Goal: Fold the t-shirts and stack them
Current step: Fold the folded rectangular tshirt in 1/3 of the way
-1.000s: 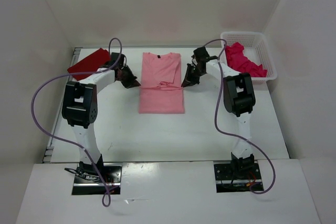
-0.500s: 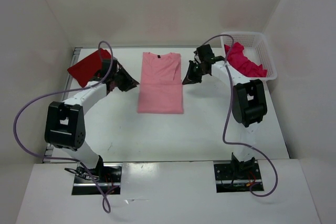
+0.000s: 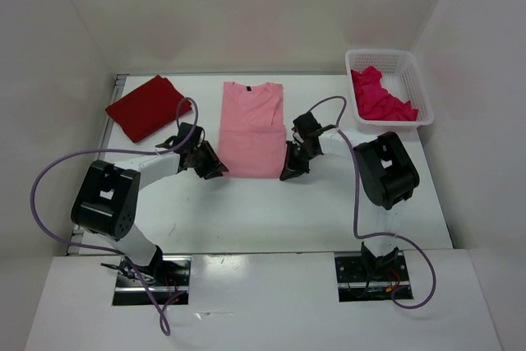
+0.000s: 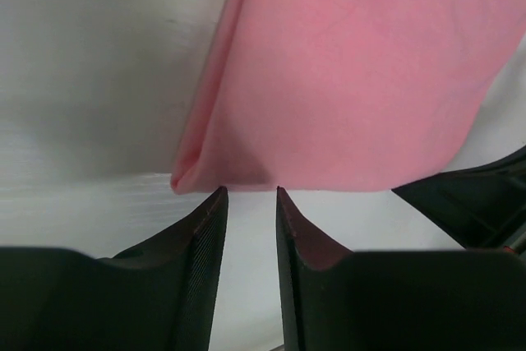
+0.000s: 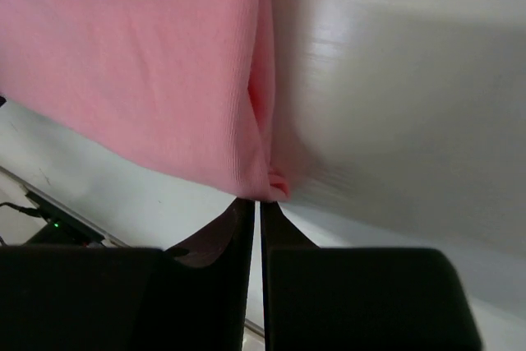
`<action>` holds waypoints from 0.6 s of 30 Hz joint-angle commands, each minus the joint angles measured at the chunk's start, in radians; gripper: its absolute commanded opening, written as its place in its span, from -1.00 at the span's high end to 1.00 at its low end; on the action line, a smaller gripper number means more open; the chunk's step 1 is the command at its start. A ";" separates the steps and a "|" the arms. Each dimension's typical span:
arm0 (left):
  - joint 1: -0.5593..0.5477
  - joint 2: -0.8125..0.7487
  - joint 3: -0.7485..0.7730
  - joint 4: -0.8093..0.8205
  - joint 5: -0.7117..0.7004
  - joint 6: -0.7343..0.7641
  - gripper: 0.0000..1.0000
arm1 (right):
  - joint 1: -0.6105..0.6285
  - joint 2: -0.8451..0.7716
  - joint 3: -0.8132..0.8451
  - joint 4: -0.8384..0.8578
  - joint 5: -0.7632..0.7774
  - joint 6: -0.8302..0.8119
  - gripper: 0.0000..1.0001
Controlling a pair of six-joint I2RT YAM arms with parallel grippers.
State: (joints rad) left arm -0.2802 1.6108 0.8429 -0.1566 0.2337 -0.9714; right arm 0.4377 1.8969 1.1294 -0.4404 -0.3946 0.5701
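Observation:
The light pink t-shirt [image 3: 251, 129] lies flat mid-table, folded into a long strip. My left gripper [image 3: 215, 168] is at its near left corner, slightly open, and its tips [image 4: 249, 191] touch the hem [image 4: 345, 80] with nothing between them. My right gripper [image 3: 288, 172] is at the near right corner, and its jaws [image 5: 260, 201] are shut against the corner of the pink cloth [image 5: 164, 63]. No cloth shows between them. The dark red t-shirt [image 3: 148, 107] lies folded at the back left. The crimson-magenta t-shirt [image 3: 380, 98] is bunched in the basket.
The white mesh basket [image 3: 415, 80] stands at the back right by the wall. White walls close in the table on the left, back and right. Purple cables loop from both arms over the table.
Both grippers have moved from beside the middle of the pink shirt towards me, down to its near corners. The shirt's folded sleeves now lie flat.

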 commanded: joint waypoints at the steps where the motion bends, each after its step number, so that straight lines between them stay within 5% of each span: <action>1: 0.022 0.003 -0.017 -0.003 -0.053 0.013 0.25 | -0.007 -0.032 -0.019 0.089 0.045 0.014 0.79; 4: 0.041 -0.011 -0.050 -0.015 -0.042 0.022 0.20 | -0.007 -0.087 -0.029 0.080 0.033 0.014 0.76; 12: 0.041 -0.141 -0.094 -0.032 -0.112 0.010 0.05 | -0.030 -0.194 -0.066 0.042 0.031 0.004 -0.01; 18: 0.041 0.012 -0.018 0.031 -0.062 -0.003 0.10 | -0.056 -0.121 -0.057 0.066 0.017 0.004 -0.04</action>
State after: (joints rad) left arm -0.2405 1.5558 0.7708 -0.1638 0.1558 -0.9726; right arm 0.3912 1.7447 1.0786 -0.4042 -0.3782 0.5797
